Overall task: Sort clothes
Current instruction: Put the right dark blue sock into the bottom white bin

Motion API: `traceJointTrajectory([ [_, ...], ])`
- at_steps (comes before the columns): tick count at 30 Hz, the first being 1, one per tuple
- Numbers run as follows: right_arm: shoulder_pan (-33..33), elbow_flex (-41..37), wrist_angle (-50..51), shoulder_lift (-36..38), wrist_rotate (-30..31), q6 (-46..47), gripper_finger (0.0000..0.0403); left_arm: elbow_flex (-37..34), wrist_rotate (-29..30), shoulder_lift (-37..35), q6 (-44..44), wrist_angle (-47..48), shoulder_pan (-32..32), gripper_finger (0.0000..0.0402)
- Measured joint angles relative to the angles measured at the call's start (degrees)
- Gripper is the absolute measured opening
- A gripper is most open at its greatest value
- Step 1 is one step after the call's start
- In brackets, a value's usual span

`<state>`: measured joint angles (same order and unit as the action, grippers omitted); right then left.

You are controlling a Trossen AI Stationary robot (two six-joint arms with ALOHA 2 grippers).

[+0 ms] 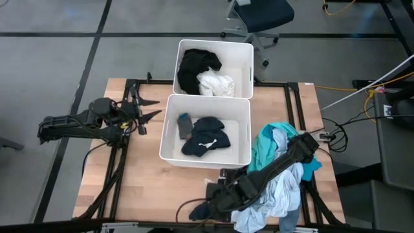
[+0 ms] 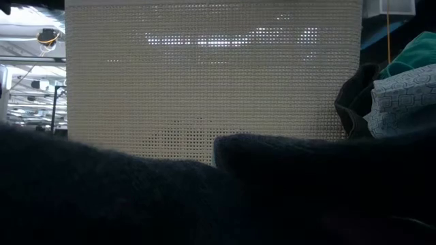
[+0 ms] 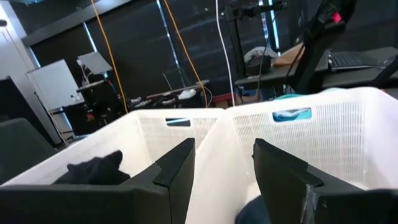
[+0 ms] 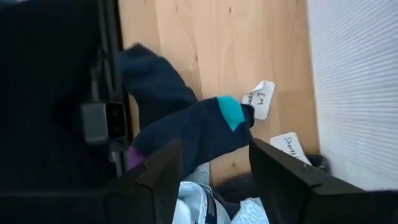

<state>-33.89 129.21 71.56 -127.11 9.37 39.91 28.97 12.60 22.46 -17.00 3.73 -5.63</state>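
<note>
A navy sock (image 4: 186, 130) with a teal heel and a purple toe lies flat on the wood near the table's front edge; it also shows in the high view (image 1: 199, 210). My right gripper (image 4: 214, 149) is part open, still well above it; the gripper also shows in the high view (image 1: 213, 194). Its arm lies across a pile of teal, light blue and white clothes (image 1: 278, 162) at the right. My left gripper (image 1: 150, 110) is part open and empty at the table's left, pointing at the bins.
Two white bins stand mid-table. The far bin (image 1: 246, 58) holds a black and a white garment. The near bin (image 1: 169, 139) holds dark clothes and a grey sock. Two white paper tags (image 4: 261, 99) lie by the sock. Dark fabric (image 2: 136, 204) blocks the bottom of the low view.
</note>
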Motion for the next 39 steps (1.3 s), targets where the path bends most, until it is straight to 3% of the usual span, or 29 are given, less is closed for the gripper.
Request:
traceJointTrajectory([
  [16,0.1,0.0,-4.7,-10.2,0.4,1.8,0.0186,0.0,0.0,0.0,2.0,1.5,0.0,0.0150],
  [26,0.6,-1.0,-4.6,-12.8,10.2,-2.7,0.0186,0.0,-0.1,0.0,0.5,-0.2,0.0,0.0150],
  [35,0.6,-8.3,-7.3,-12.8,5.6,-2.8,0.0185,0.0,-0.1,0.0,0.5,-1.1,0.0,0.0150],
  [39,0.6,-9.6,-8.1,-12.8,5.5,-3.0,0.0153,0.0,-0.1,0.0,0.6,-1.0,0.0,0.0150],
])
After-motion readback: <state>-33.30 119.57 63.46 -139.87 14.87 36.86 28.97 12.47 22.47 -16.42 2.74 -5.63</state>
